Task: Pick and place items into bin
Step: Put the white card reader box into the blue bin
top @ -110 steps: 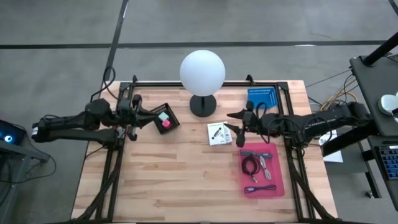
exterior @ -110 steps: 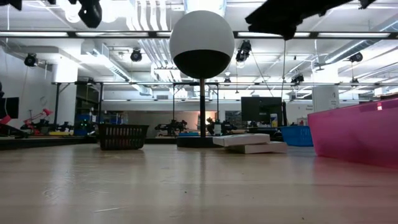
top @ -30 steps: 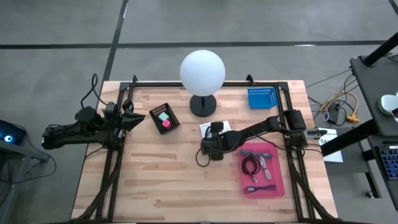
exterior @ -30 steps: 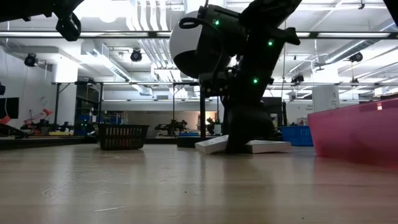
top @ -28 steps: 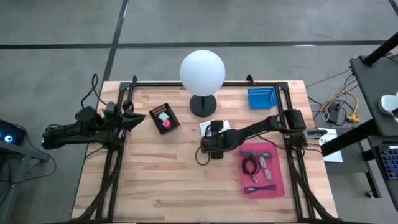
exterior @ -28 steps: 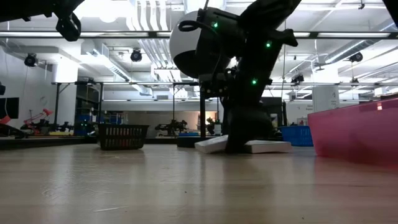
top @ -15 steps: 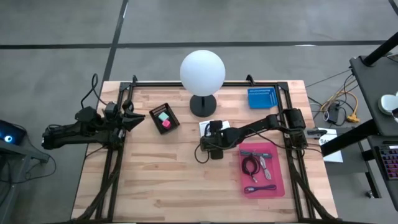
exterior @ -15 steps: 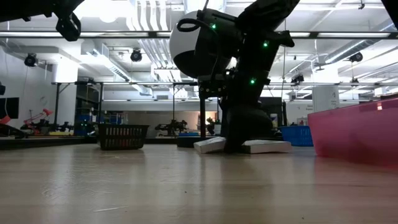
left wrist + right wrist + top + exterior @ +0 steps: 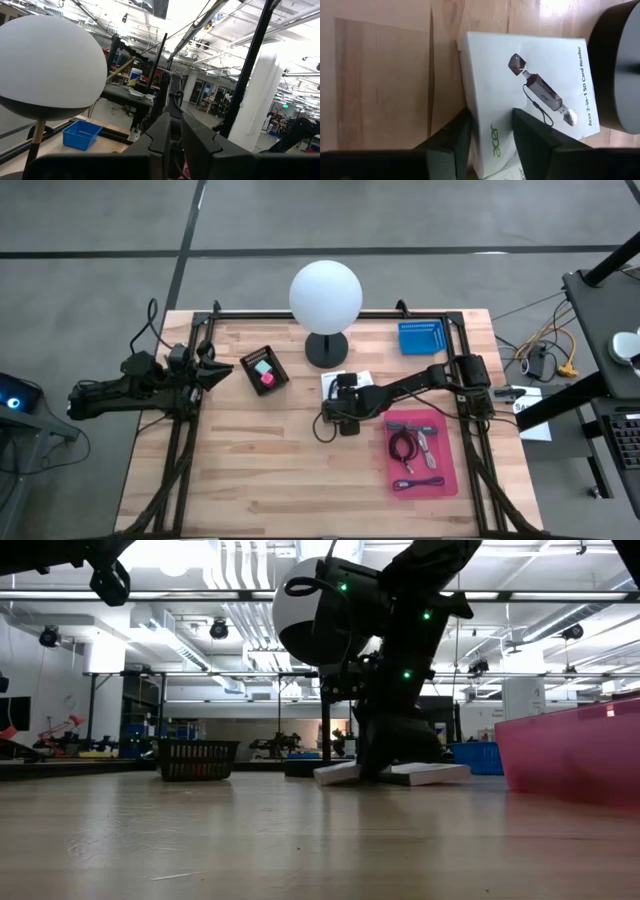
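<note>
STEP: pick white card-reader box (image 9: 530, 95) | RIGHT TOOL (image 9: 487, 137): fingers straddling box edge, grip unconfirmed | LEFT TOOL (image 9: 172, 135): pressed together, parked at table's left edge | NEXT: lift, carry to pink bin (image 9: 448, 470)

The desk (image 9: 250, 470) lies bare of things across its near half, left of the pink bin (image 9: 450, 470). At the middle, the right pincer (image 9: 338, 408) sits low over the white box (image 9: 530, 95), hemmed by the lamp (image 9: 326, 305) just behind it. The bin's top is uncovered. The black basket (image 9: 265, 370) stands between lamp and left pincer (image 9: 215, 370).
</note>
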Motion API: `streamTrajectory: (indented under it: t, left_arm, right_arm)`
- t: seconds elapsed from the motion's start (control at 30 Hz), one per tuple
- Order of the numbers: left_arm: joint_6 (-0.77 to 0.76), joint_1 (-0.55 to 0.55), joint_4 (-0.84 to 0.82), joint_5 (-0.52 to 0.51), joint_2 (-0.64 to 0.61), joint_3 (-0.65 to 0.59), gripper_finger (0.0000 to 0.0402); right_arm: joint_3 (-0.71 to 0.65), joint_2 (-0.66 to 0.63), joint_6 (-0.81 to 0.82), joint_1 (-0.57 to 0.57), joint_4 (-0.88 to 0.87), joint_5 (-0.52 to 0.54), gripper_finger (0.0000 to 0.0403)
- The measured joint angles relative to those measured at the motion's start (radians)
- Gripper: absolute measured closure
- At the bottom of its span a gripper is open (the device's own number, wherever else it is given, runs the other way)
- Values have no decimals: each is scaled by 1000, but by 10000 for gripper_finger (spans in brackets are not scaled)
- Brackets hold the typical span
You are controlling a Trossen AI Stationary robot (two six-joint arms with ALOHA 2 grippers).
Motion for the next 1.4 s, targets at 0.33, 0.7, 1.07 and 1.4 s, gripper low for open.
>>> streamTrajectory:
  t: [0.33, 0.7, 1.07, 1.4]
  left_arm:
    - [0, 0, 0, 0, 0, 0, 372]
    - [3, 0, 0, 0, 0, 0, 372]
    - [3, 0, -1, 0, 0, 0, 372]
    - [3, 0, -1, 0, 0, 0, 372]
  right_arm:
    - [110, -3, 24, -1, -111, -18, 296]
    - [266, -7, 57, -1, -249, -43, 351]
    - [322, -9, 50, 0, -288, -32, 365]
    - [467, -13, 118, 0, -595, -30, 365]
